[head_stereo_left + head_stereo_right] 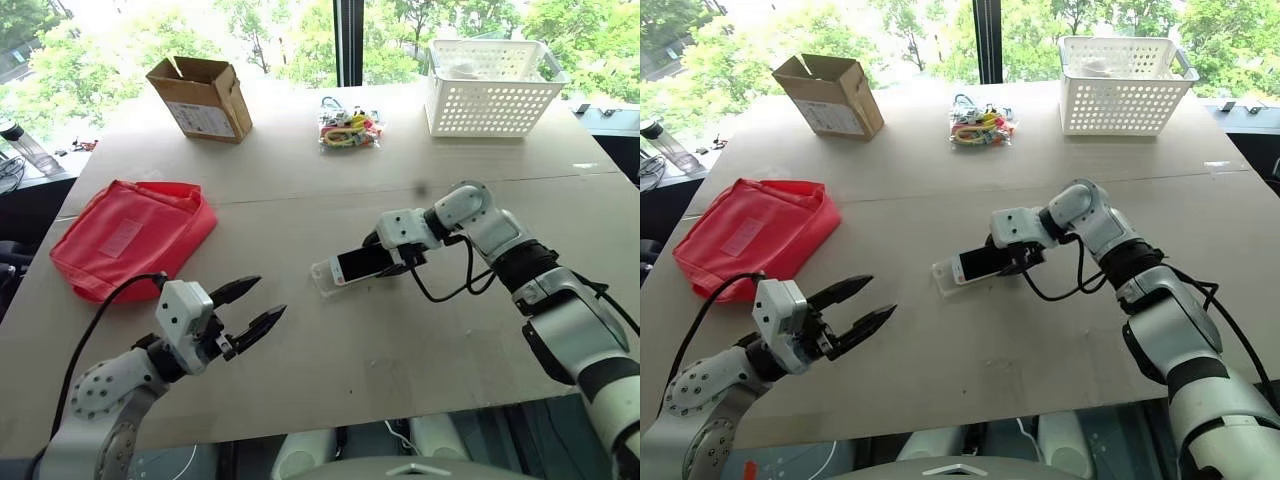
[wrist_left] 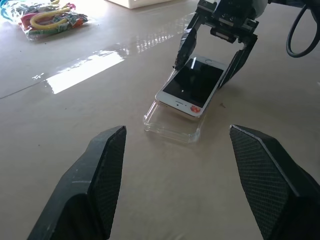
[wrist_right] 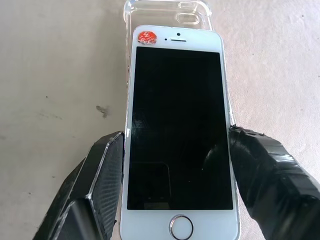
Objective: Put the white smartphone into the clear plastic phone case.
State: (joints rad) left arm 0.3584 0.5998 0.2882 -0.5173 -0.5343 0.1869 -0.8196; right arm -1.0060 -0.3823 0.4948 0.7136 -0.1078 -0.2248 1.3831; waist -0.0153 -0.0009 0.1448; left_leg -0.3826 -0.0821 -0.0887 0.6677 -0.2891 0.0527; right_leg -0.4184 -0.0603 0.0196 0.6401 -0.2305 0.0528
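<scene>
Red pouch [image 1: 130, 235]: flat fabric bag lying at the left of the frame on the table [image 1: 300, 370], well apart from the phone.
Cardboard box [image 1: 200, 97]: open-topped, upper left of the frame, near the table's far edge.
Left gripper [image 1: 252, 307]: lower left of the frame, raised over bare tabletop; its two black fingers stand spread apart with nothing between them. It points toward the middle of the table, and its wrist view looks between the fingers at the phone and case.
Packet of coloured bands [image 1: 349, 127]: clear bag with yellow, blue and red loops, upper middle of the frame.
Clear plastic phone case [image 2: 170, 122]: flat on the table at the centre of the frame, open side up. Its near end sticks out bare beyond the phone's top edge; the camera cut-out shows at that end in the right wrist view.
White smartphone [image 3: 178, 135]: centre of the frame, screen up, black glass with white bezel, a red sticker by the earpiece. It sits tilted over the case, top end low on the case, home-button end raised. Whether any edge has seated inside the rim cannot be told.
Right gripper [image 1: 393, 258]: just right of centre, angled downward; one finger presses on each long side of the phone near the home-button end, clamping it.
White basket [image 1: 490, 88]: slotted plastic, upper right of the frame.
</scene>
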